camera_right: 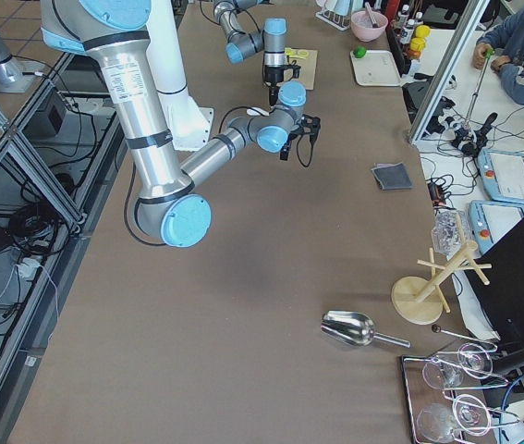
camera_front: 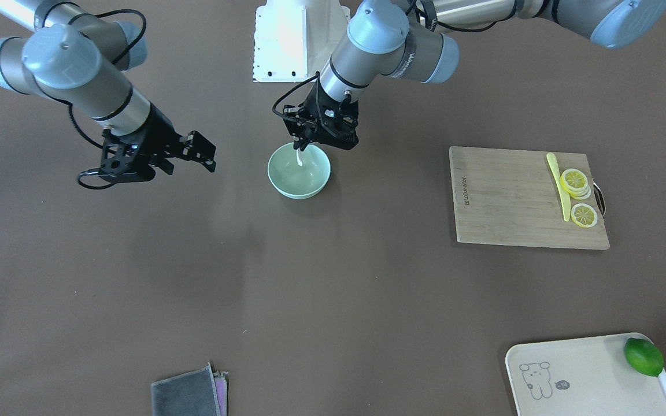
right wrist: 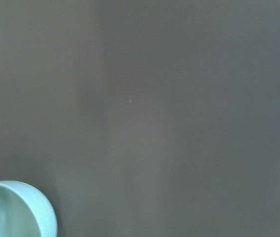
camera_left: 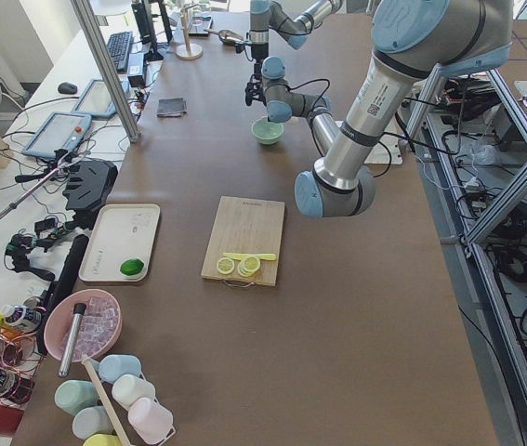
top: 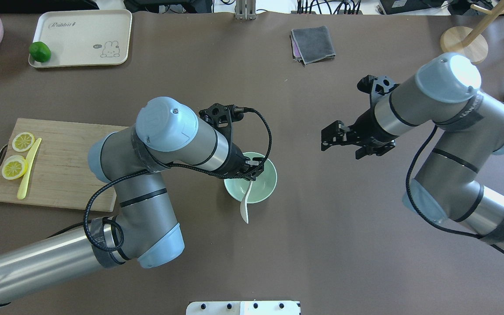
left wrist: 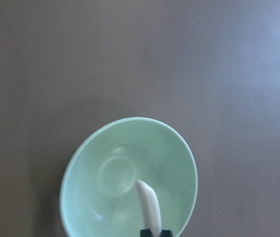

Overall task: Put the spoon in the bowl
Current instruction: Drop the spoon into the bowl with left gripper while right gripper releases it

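The pale mint-green bowl [camera_front: 304,184] stands on the brown table near the middle, and also shows in the overhead view [top: 263,189]. My left gripper [camera_front: 305,144] hangs just above the bowl's robot-side rim, shut on the handle of the white spoon [camera_front: 299,157]. The spoon hangs down with its free end above the bowl. The left wrist view shows the spoon [left wrist: 148,207] over the bowl's inside [left wrist: 115,173]. In the overhead view the spoon [top: 245,205] shows across the bowl's near rim. My right gripper [top: 328,138] is open and empty, in the air well to the side of the bowl.
A wooden cutting board [camera_front: 506,196] holds a thin yellow knife [camera_front: 558,185] and lemon slices [camera_front: 576,182]. A cream tray [camera_front: 576,375] carries a lime [camera_front: 643,356]. A folded grey cloth [camera_front: 188,396] lies at the table's far edge. The bowl's rim shows in the right wrist view [right wrist: 41,207].
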Tool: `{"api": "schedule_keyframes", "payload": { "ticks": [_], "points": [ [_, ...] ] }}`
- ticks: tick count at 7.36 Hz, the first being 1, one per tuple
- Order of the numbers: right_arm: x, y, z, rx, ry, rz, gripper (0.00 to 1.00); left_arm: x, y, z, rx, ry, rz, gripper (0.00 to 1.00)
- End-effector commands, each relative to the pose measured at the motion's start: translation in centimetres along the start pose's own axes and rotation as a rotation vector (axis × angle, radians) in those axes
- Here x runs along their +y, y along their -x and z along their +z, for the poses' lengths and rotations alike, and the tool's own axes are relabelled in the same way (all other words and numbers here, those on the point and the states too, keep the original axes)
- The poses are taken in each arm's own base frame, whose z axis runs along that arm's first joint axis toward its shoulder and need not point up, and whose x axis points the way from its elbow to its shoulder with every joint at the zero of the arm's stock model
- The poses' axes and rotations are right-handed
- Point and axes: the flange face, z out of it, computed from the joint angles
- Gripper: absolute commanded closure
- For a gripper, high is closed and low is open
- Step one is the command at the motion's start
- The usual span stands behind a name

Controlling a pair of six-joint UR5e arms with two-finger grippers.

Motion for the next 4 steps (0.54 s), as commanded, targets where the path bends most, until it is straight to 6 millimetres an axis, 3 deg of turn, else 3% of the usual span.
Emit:
{"api": "schedule_keyframes", "payload": {
  "ticks": [1, 2, 3, 4],
  "points": [
    [-1.0, -5.3, -1.9, 0.022, 0.007, -0.019, 0.0, -0.7, 0.0, 0.9, 0.006, -0.032, 0.015, 0.02],
    [-1.3, -6.5, -2.3, 0.031, 0.003, -0.005, 0.0, -1.2, 0.5, 0.4, 0.005, -0.042, 0.014, 0.02],
    [-1.7, -8.1, -2.8, 0.044, -0.009, 0.013, 0.0, -3.1, 2.9, -0.4, -0.023, -0.064, -0.007, 0.02],
    [-2.1, -10.2, -3.4, 0.061, -0.019, -0.011, 0.0, -4.9, 7.0, -2.3, -0.056, -0.075, 0.02, 0.02]
  ]
}}
